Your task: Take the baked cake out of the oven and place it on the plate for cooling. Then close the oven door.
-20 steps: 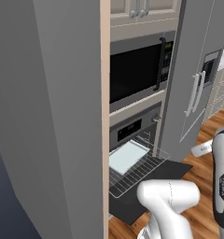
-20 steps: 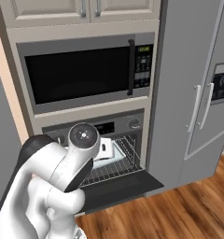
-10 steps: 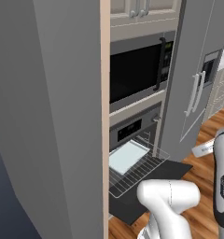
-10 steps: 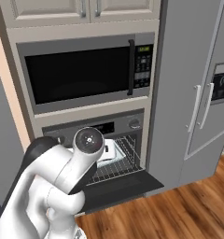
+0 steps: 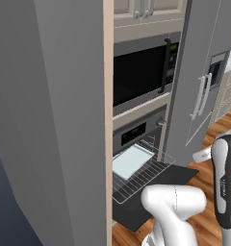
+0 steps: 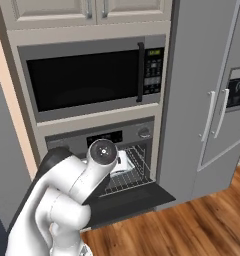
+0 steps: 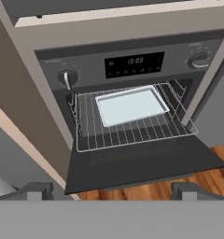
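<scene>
The oven (image 7: pixel 132 70) stood open below the microwave (image 6: pixel 92 80), its door (image 7: pixel 142 161) folded down flat toward the room and the wire rack (image 7: pixel 132 126) drawn partway out over it. On the rack lay a pale rectangular tray (image 7: pixel 131 105), sitting toward the back of the wires; I took that to be the cake in its pan, though no cake top could be made out. I could not spot the plate anywhere.

What worried me most was the lowered door. It lay between the robot and the tray, so a reach that came in too low could knock the wrist against the door edge or the rack's front rail. The tray also looked thin and flat, so a pinch on its rim could slip or tip it. And with no plate in sight, carrying the tray off could mean a long swing while hunting for a landing spot.

The gripper (image 7: pixel 111 189) hung well back from the oven, aimed down and forward at the rack, jaws spread wide and holding nothing. The arm was folded close, elbow up in front of the oven's left side.
</scene>
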